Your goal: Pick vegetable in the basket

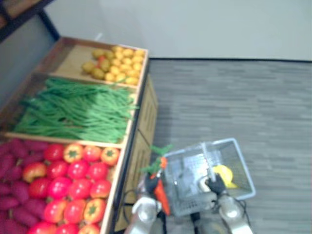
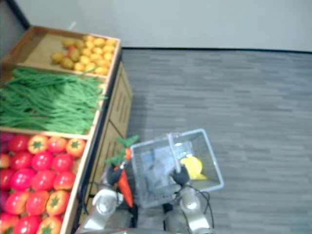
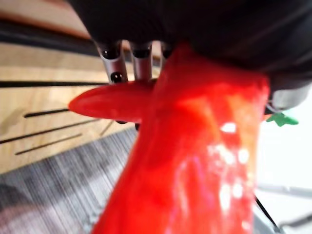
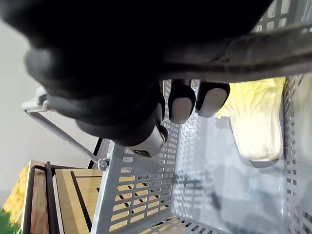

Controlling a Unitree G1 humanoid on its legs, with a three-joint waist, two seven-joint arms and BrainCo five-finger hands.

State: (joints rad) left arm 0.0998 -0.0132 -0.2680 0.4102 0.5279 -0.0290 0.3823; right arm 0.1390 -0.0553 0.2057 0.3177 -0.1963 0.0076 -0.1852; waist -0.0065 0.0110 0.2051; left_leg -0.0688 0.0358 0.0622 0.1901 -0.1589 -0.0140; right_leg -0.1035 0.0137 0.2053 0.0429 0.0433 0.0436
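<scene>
- Left hand (image 1: 150, 185) is curled round the carrots (image 1: 161, 197). The orange roots hang down and the green tops stick up past the knuckles.
- In the left wrist view the fingers (image 3: 131, 58) wrap over the roots, so the grip looks firm, not a pinch.
- The carrots are the task's thing. They are in the left hand, just beside the left wall of the basket (image 1: 219, 143), outside it and not yet over the opening.
- Right hand (image 1: 215, 185) is closed on the handle (image 1: 208, 158) and carries the basket above the floor (image 1: 234, 97). The right wrist view shows the fingertips (image 4: 183, 105) hooked under the bar.
- The basket is held level with its mouth up, likely so the left hand can drop items in from the side.
- A yellow leafy vegetable (image 1: 224, 175) lies in the basket on the side away from the carrots. The near side is bare, so there is room there.
- The wooden stand (image 1: 141, 141) is on the robot's left, with tomatoes (image 1: 73, 180) and green beans (image 1: 78, 109) in separate bins. The basket is kept close by it for a short reach.
- Next move, as I judge it: swing the carrots over the rim and let go. The risk is the tops snagging on the handle.
</scene>
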